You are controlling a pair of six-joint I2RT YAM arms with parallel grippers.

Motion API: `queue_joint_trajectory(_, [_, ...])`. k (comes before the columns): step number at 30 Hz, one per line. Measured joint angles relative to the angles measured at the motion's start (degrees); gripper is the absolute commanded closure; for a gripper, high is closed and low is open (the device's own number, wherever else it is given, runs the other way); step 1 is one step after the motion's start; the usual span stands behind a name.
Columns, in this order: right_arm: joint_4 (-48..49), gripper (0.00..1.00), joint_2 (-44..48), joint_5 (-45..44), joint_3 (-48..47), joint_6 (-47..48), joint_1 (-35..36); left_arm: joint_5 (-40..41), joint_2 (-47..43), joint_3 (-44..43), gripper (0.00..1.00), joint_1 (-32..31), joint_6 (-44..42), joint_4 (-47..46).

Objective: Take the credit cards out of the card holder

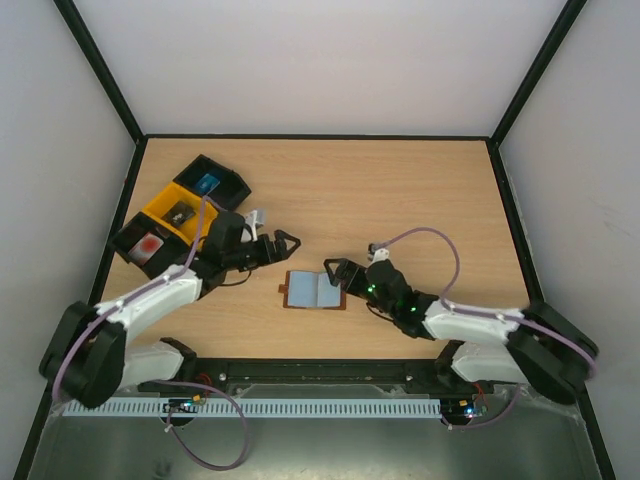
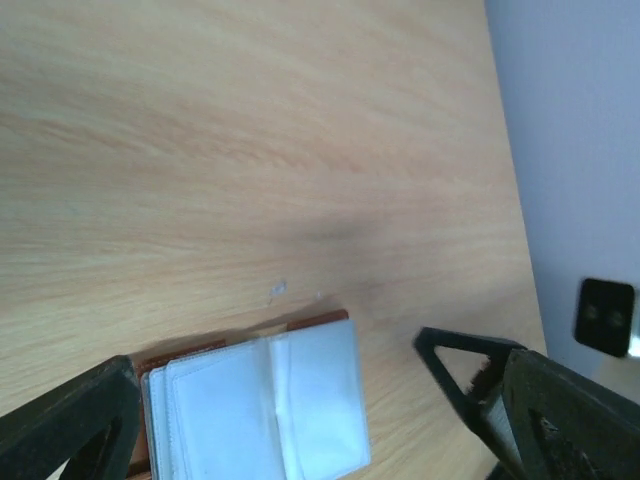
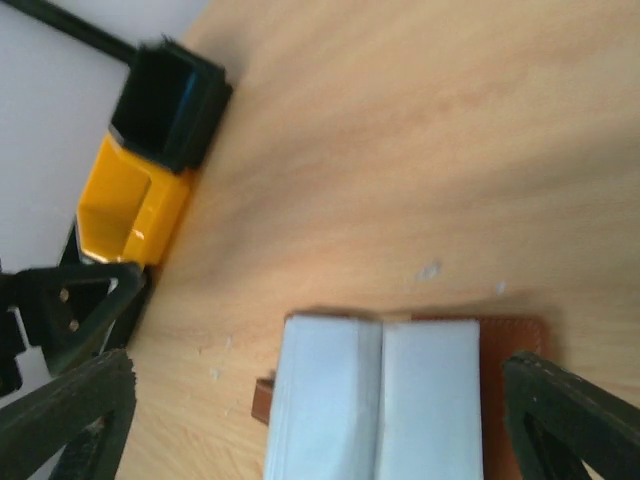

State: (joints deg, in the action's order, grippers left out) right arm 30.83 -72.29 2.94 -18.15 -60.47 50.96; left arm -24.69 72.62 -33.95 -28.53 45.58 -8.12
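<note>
Card holder (image 1: 313, 290) lies open, and its pockets look empty.
Left pincer (image 1: 285, 245) and right pincer (image 1: 336, 272) sit beside it, wide open, holding nothing; best lift them straight up.

The left arm (image 1: 150, 295), white shells over black joints, reaches from its base at the near left up and to the right. The left pincer (image 1: 287, 246), black with two open-framed triangular fingers (image 2: 70, 420), points right with its jaws spread wide. The right arm (image 1: 470, 322), of the same white and black build, stretches low toward the left. The right pincer (image 1: 336, 274) is aimed left, its jaws equally wide. The two pincers face each other, near but apart. A lilac cable (image 1: 430, 235) loops above the right wrist.
</note>
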Motion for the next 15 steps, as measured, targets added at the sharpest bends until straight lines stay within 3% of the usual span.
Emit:
queue_joint_trajectory(8, [-22.1,0.02,28.1,-15.2,-4.2,6.4,0.0,10.4,-15.5,-5.0,0.0,0.0,-6.1,14.7])
queue_joint_trajectory(15, [-36.2,0.02,40.0,-24.3,-11.4,10.9,-0.2,16.9,-26.1,-11.2,0.0,0.2,-10.1,25.6])
